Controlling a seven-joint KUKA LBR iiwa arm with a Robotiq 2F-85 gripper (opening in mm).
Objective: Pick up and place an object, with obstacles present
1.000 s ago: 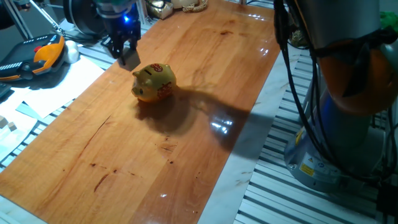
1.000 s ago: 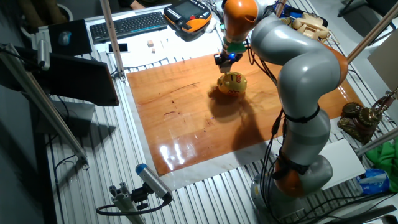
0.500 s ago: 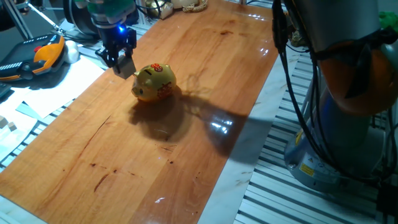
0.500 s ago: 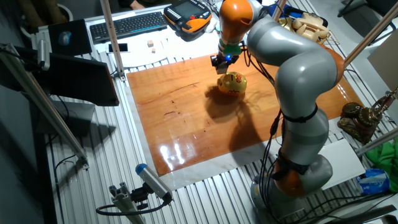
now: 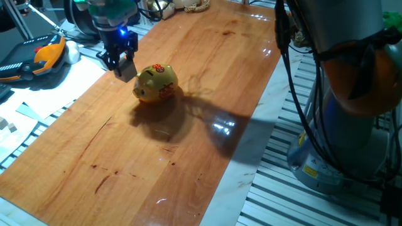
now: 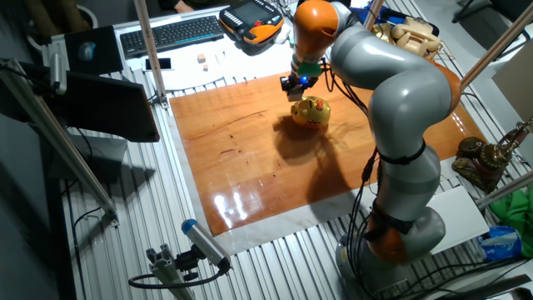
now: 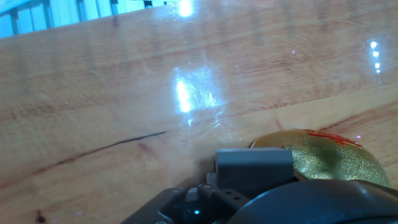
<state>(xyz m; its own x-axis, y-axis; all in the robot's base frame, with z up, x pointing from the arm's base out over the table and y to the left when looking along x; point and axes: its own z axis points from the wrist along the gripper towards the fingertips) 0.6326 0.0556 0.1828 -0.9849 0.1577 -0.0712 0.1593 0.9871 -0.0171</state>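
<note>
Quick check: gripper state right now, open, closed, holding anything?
Gripper: about half open; fingers hold a block beside the gold piggy bank.

The shiny gold piggy bank [image 5: 156, 83] with red marks is standing upright on the wooden table [image 5: 207, 75]. Little wooden cubes are showing near the keyboard.

The arm bends over from 3 o'clock, its hand [image 5: 124, 63] pointing down, low over the tabletop [image 5: 207, 81]; jaws about half open, holding a block.
</note>
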